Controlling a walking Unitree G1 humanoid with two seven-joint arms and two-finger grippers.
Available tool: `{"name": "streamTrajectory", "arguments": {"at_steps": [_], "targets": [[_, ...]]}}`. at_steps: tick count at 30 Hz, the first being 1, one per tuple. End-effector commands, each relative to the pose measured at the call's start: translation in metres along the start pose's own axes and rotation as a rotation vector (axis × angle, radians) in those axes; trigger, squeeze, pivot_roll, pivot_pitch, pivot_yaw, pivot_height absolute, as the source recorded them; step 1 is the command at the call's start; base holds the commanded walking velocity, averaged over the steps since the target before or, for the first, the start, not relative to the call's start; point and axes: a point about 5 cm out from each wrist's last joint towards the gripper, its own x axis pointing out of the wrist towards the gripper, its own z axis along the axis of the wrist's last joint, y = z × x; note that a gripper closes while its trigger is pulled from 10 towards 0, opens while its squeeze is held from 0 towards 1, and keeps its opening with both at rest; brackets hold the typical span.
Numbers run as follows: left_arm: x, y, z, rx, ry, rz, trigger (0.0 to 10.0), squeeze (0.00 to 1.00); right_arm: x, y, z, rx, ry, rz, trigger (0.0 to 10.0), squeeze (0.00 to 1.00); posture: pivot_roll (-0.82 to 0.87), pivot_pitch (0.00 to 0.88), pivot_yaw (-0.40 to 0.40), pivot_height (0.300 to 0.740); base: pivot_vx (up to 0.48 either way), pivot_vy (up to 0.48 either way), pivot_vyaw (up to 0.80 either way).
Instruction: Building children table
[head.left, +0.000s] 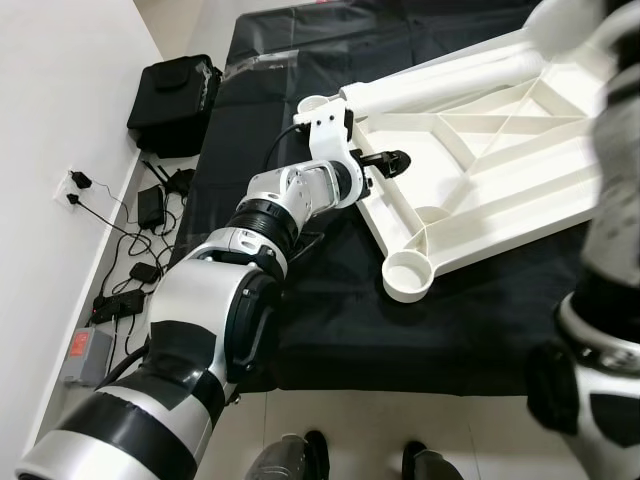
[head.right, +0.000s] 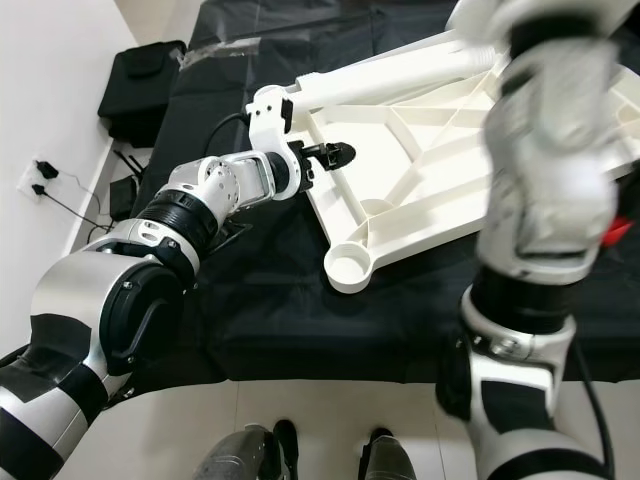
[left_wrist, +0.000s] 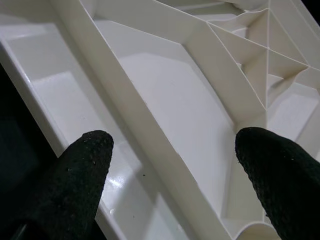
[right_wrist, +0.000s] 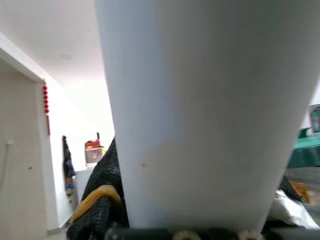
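Two arms are on this one. The white plastic table top (head.left: 500, 170) lies upside down on a black cloth (head.left: 330, 300) spread over a table, taking up the upper right of the head views, ribs facing up and a round leg socket (head.left: 407, 275) at its near corner, about centre frame. One white table leg (head.left: 450, 80) is already lying along the far edge, running toward the upper right.

The left gripper (head.left: 392, 163) sits at the left rim of the table top, middle of the frame, pointing right over the ribbed underside. In the left wrist view its fingers (left_wrist: 80, 170) are spread wide, one in the lower left and one in the lower right, with a diagonal rib (left_wrist: 150, 125) running between them. They look to be hovering just above the plastic, not clamped on anything.

The right arm (head.right: 540, 200) rises along the right side. Its wrist view has a white leg right up close, but I can't tell how its fingers are set.

A black bag (head.left: 175, 100) and some cables (head.left: 130, 260) lie by the wall at upper left.
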Motion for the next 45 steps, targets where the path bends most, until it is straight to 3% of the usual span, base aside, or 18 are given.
{"name": "streamTrajectory", "arguments": {"at_steps": [1,4,6,9,16,17,18,22,23,24,25,26,28,30,35,39,44,45], "targets": [[0.000,0.019,-0.026,-0.037,0.121,0.094,10.0,0.00,0.000,0.003,0.001,-0.001,0.002,0.012,10.0,0.00,0.08,0.333,0.157,0.740,0.000,0.000,0.00],[-0.002,0.030,-0.036,-0.043,0.165,0.175,10.0,0.00,-0.001,-0.001,-0.004,0.001,0.022,-0.006,10.0,0.00,0.09,0.330,0.154,0.740,0.000,0.000,0.00],[-0.005,0.043,-0.043,-0.154,0.179,0.260,10.0,0.00,-0.002,-0.001,-0.007,0.002,0.040,-0.009,10.0,0.00,0.08,0.331,0.156,0.740,0.000,0.000,0.00],[-0.009,0.059,-0.049,-0.239,0.190,0.358,10.0,0.00,-0.001,0.000,-0.008,0.002,0.048,-0.002,10.0,0.00,0.09,0.330,0.148,0.740,0.000,0.000,0.00],[-0.024,0.098,-0.057,-0.236,0.211,0.536,10.0,0.00,-0.001,0.001,-0.009,0.010,0.054,0.002,10.0,0.00,0.11,0.318,0.133,0.740,0.000,0.000,0.00],[-0.036,0.124,-0.061,-0.229,0.223,0.623,10.0,0.00,0.000,0.001,-0.011,0.014,0.058,0.004,10.0,0.00,0.11,0.313,0.129,0.740,0.000,0.000,0.00],[-0.042,0.133,-0.063,-0.226,0.235,0.654,10.0,0.00,0.000,0.000,-0.012,0.019,0.059,0.004,10.0,0.00,0.12,0.311,0.125,0.740,0.000,0.000,0.00],[-0.045,0.138,-0.065,-0.224,0.243,0.669,10.0,0.00,0.001,0.000,-0.013,0.022,0.060,0.003,10.0,0.00,0.12,0.311,0.125,0.740,0.000,0.000,0.00],[-0.054,0.153,-0.070,-0.247,0.260,0.719,10.0,0.00,0.002,-0.001,-0.012,0.033,0.059,-0.005,10.0,0.00,0.13,0.306,0.121,0.740,0.000,0.000,0.00],[-0.054,0.153,-0.070,-0.247,0.260,0.719,10.0,0.00,0.002,-0.001,-0.012,0.033,0.059,-0.005,10.0,0.00,0.13,0.306,0.121,0.740,0.000,0.000,0.00],[-0.070,0.176,-0.078,-0.301,0.276,0.798,10.0,0.00,0.004,-0.002,-0.012,0.039,0.056,-0.010,10.0,0.00,0.13,0.304,0.111,0.740,0.000,0.000,0.00],[-0.070,0.176,-0.078,-0.301,0.276,0.798,10.0,0.00,0.004,-0.002,-0.012,0.039,0.056,-0.010,10.0,0.00,0.13,0.304,0.111,0.740,0.000,0.000,0.00],[-0.099,0.209,-0.090,-0.396,0.298,0.917,10.0,0.00,0.005,-0.001,-0.013,0.046,0.057,-0.007,10.0,0.00,0.13,0.304,0.095,0.740,0.000,0.000,0.00],[-0.109,0.219,-0.095,-0.413,0.317,0.954,10.0,0.00,0.005,0.000,-0.015,0.051,0.061,0.001,10.0,0.00,0.13,0.304,0.086,0.740,0.000,0.000,0.00],[-0.122,0.229,-0.100,-0.404,0.369,1.004,10.0,0.00,0.005,0.003,-0.020,0.055,0.074,0.013,10.0,0.00,0.13,0.300,0.079,0.740,0.000,0.000,0.00],[-0.146,0.246,-0.093,-0.293,0.429,1.167,10.0,0.00,0.004,0.006,-0.027,0.074,0.093,0.023,10.0,0.00,0.14,0.285,0.063,0.740,0.000,0.000,0.00],[-0.159,0.254,-0.090,-0.232,0.448,1.231,10.0,0.00,0.004,0.007,-0.028,0.075,0.094,0.026,10.0,0.00,0.14,0.286,0.059,0.740,0.000,0.000,0.00],[-0.174,0.263,-0.089,-0.198,0.464,1.280,10.0,0.00,0.005,0.008,-0.029,0.078,0.094,0.031,10.0,0.00,0.14,0.284,0.053,0.740,0.000,0.000,0.00]]}}
